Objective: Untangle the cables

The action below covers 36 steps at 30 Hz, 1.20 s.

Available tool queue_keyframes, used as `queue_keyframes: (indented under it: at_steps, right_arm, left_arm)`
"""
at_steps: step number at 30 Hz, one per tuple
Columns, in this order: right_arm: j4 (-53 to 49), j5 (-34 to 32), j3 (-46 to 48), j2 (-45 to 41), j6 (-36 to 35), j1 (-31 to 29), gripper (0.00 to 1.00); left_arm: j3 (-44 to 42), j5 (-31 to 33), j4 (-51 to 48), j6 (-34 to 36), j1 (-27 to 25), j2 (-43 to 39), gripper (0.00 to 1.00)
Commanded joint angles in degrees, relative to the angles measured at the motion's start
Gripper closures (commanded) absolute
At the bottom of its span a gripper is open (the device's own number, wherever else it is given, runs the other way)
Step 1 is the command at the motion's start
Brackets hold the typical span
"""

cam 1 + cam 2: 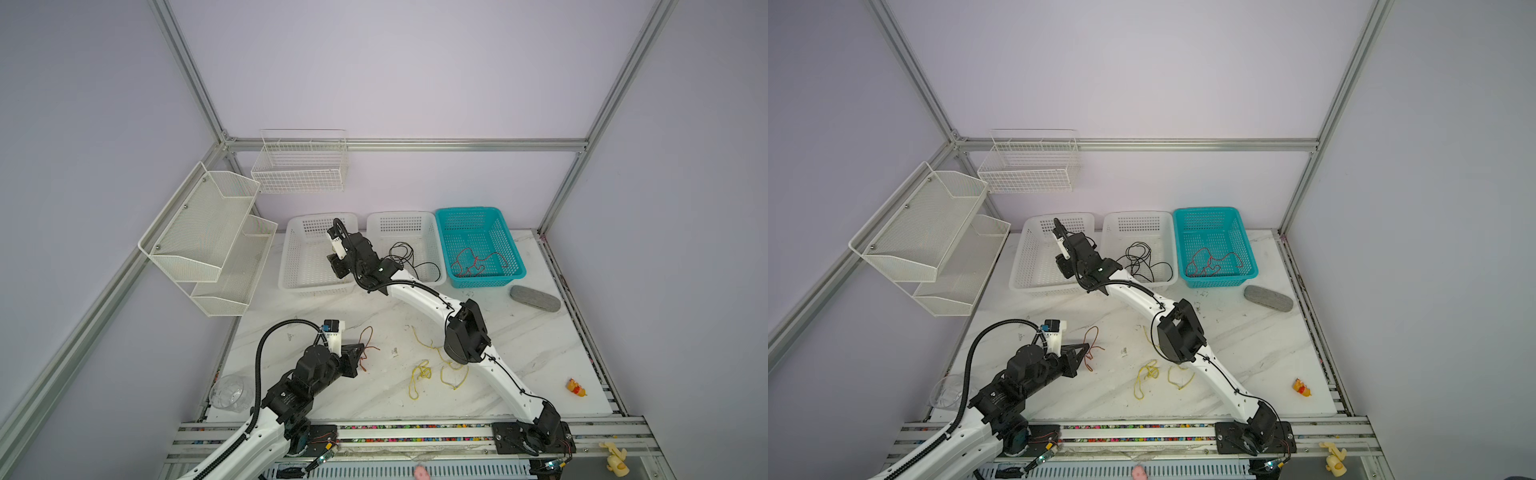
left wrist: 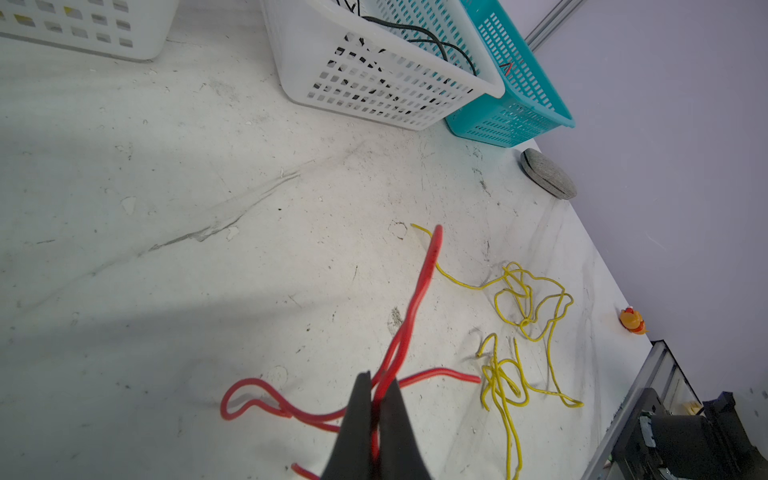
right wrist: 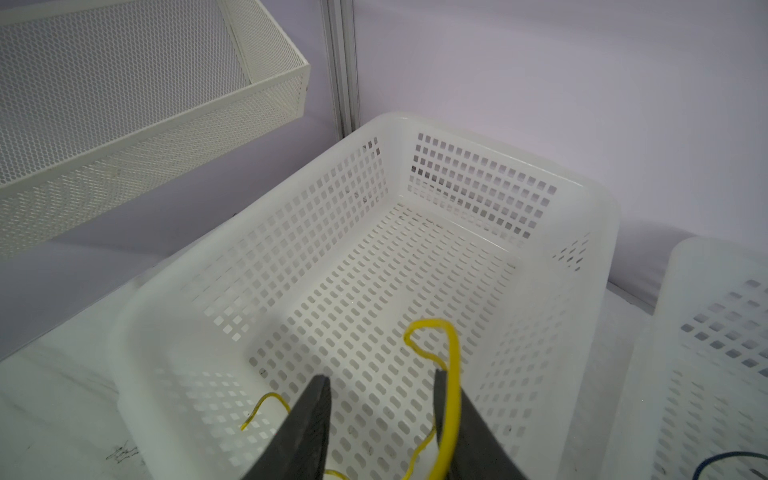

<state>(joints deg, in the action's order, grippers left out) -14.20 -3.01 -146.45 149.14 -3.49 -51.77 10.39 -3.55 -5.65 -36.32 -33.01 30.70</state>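
In the left wrist view my left gripper [image 2: 379, 380] is shut on a red cable [image 2: 415, 299] whose loops trail over the marble table. Both top views show it low at the front left [image 1: 360, 350] [image 1: 1086, 351]. Loose yellow cables [image 1: 422, 374] [image 2: 528, 299] lie tangled to its right. My right gripper [image 3: 382, 390] [image 1: 336, 266] hangs open over the left white basket [image 3: 457, 133] [image 1: 291, 249], and a yellow cable [image 3: 453, 361] rests against one finger and droops into the basket. A black cable [image 1: 405, 255] sits in the middle white basket [image 1: 401, 215], a red cable [image 1: 473, 262] in the teal basket [image 1: 469, 210].
A grey oval pad [image 1: 535, 298] lies right of the teal basket, and a small orange toy [image 1: 577, 387] sits near the table's right edge. A clear cup [image 1: 230, 392] stands at the front left. Mesh shelves [image 1: 208, 237] and a wire basket [image 1: 299, 166] hang on the walls.
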Motion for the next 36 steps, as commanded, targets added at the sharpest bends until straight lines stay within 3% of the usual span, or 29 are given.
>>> queue_keyframes:
  at_steps: [1,11,17,22,26,36]
  right_arm:
    - [-1.7,-1.1,-2.5,-4.7,-1.9,-0.4,0.49]
    - [-8.6,3.4,-6.5,-6.8,2.3,-0.3,0.41]
    - [-14.7,10.6,-7.3,-6.9,5.8,-0.3,0.39]
    - [-19.7,11.0,-7.6,-6.5,7.5,0.4,0.4]
    - [-23.6,8.0,-7.9,-5.5,6.9,1.0,0.38]
    - [-28.3,-10.0,-8.3,-2.6,0.5,0.9,0.36]
  left_arm:
    - [-1.9,0.8,1.9,1.3,0.2,-0.2,1.0]
    - [-1.8,1.3,1.8,1.3,0.1,0.2,1.0]
    - [-1.8,1.4,1.8,1.2,0.2,0.2,1.0]
    - [-1.7,1.4,1.5,1.1,0.1,0.2,1.0]
    - [-1.7,1.1,1.2,1.0,0.2,-0.4,1.0]
    - [-1.9,-0.5,-0.8,-1.1,0.1,-3.7,1.0]
